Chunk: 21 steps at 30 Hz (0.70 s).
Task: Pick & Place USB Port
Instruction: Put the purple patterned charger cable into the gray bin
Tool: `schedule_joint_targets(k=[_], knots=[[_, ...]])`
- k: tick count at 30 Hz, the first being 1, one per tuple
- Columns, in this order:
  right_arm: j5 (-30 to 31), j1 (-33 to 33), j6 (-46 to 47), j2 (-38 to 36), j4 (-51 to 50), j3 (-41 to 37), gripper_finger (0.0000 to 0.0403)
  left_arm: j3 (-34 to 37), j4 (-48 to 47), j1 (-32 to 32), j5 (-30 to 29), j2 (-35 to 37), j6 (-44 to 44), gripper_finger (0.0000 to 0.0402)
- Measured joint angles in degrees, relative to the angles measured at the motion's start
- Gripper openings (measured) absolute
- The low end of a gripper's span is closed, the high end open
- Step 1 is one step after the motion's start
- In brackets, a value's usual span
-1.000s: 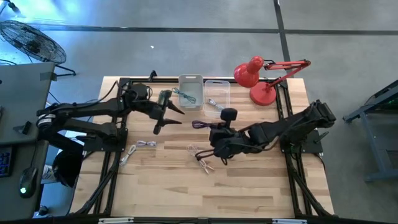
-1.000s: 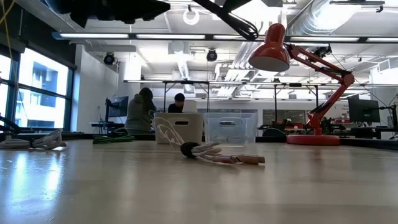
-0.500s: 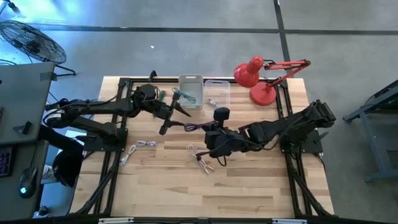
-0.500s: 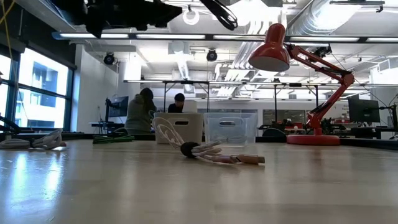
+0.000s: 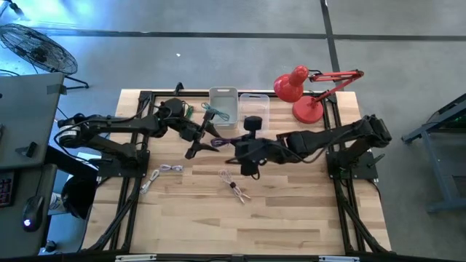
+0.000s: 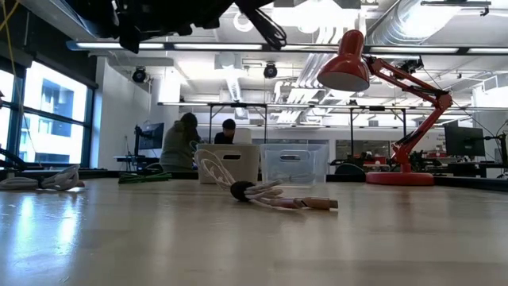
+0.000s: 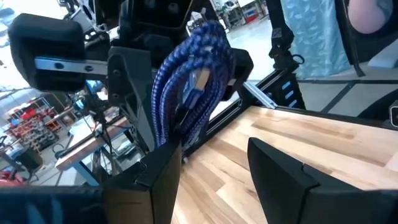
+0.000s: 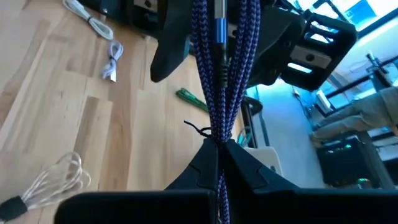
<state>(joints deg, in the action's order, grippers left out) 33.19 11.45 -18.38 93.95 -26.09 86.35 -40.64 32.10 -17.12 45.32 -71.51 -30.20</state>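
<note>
Left tool (image 5: 206, 140): centre-left of the high view, above the desk (image 5: 291, 218). Its fingers (image 7: 283, 180) are spread apart and hold nothing. The cable bundle sits just ahead of the gap, not yet between the jaws.

Task item: blue braided USB cable (image 8: 217, 93), coiled in a bundle and hanging in the air at the centre of the high view, between the two tools. Seen also in the left wrist view (image 7: 193, 81).

Right tool (image 5: 234, 143): just right of centre in the high view, clenched on the lower end of the bundle.

Bins: white bin (image 5: 223, 106) and clear bin (image 5: 255, 108) at upper centre, near the handover point.

Risk 1: the bundle falls to the desk. Likely cause: the right tool releases before the left closes.

Risk 2: the tools collide. Likely cause: very small clearance between them.

Risk 3: loops spill out. Likely cause: a grip on only part of the coil.
</note>
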Motion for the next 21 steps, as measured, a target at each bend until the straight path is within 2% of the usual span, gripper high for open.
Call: schedule_joint_targets(k=[5,21], knots=[[-3.9,-1.1,-0.1,0.2,0.8,0.0,0.0000,0.0,0.0,0.0,0.4,0.0,-1.3,0.0182],[-3.7,-1.1,-0.2,1.8,1.4,0.0,0.0000,0.1,0.3,-0.1,-1.9,-0.1,-2.8,0.0182]])
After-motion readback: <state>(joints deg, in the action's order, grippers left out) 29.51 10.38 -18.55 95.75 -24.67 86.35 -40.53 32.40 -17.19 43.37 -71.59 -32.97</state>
